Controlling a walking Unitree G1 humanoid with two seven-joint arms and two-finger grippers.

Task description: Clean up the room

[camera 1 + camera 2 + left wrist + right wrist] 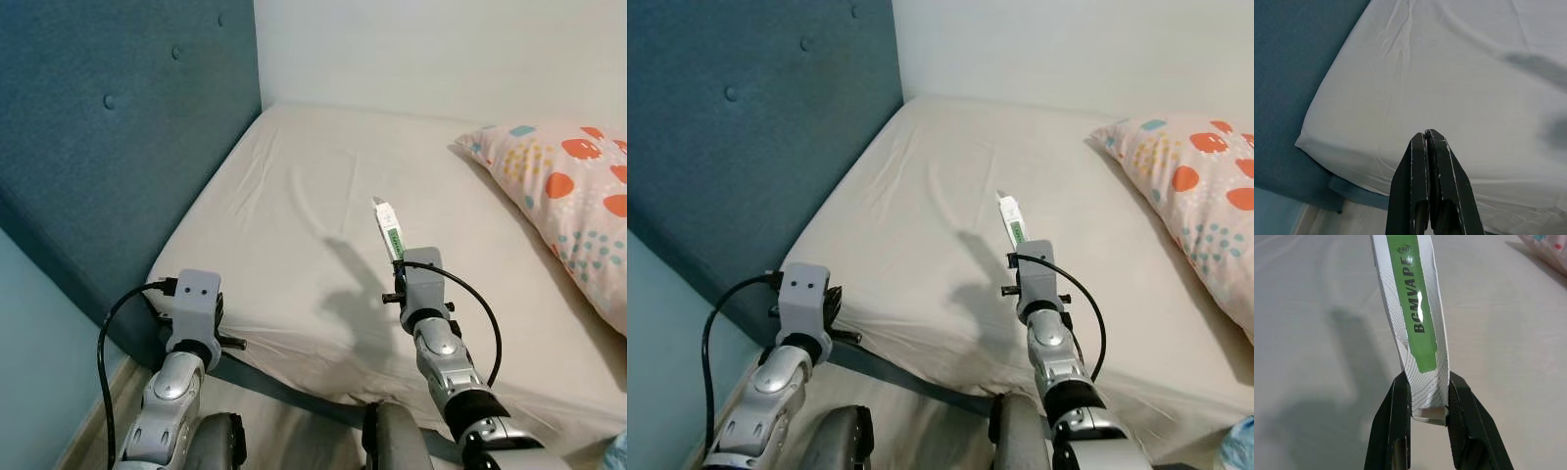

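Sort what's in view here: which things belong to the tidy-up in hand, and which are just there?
Part of the job:
- white-and-green box, held up over the bed
- right gripper, shut on the box's end
- left gripper, shut, holding nothing, near the bed's corner

Just there:
- bed, beige sheet
- pillow, patterned, at the right
- headboard, blue

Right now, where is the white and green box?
The white and green box is gripped in the right hand, raised over the beige mattress, with the patterned pillow to its right.
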